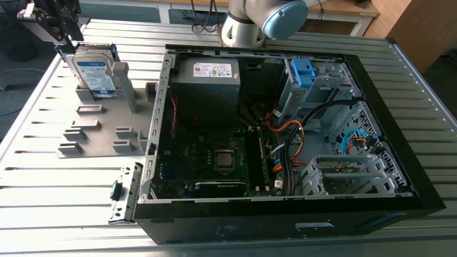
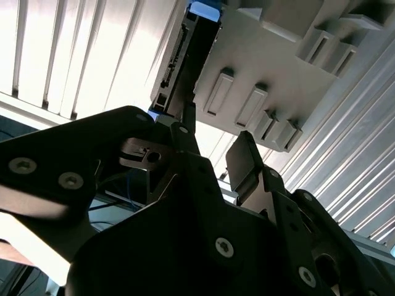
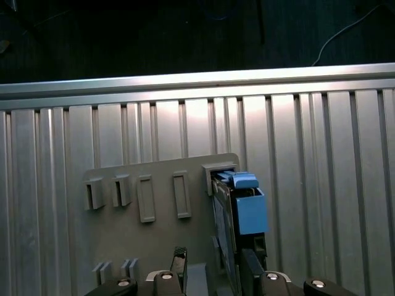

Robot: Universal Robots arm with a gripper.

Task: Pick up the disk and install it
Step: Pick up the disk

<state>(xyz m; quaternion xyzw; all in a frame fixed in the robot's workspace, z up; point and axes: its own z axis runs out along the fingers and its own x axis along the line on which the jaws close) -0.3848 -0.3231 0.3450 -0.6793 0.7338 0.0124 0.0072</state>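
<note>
**Tool over the disk.** My tool [image 3: 214, 262], fingers spread and gripping nothing, sits with 1 finger in line with the disk's [image 3: 244, 206] upper edge and the other off to one side. The disk stands on edge in the grey holder [image 1: 93, 134], leaving both flat faces free for my 2 fingers. In the exterior view, the open computer case [image 1: 250, 225] lies at the holder's 3 o'clock on the desk [image 1: 43, 187].

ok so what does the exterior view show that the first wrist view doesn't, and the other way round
Exterior view: the open computer case, its power supply, the drive cage's blue latch, and the disk's labelled face. First wrist view: the disk edge-on with its blue bracket, and the table's far edge. Both: the disk standing in the grey holder, the ribbed table, and the open gripper close to the disk.
</note>
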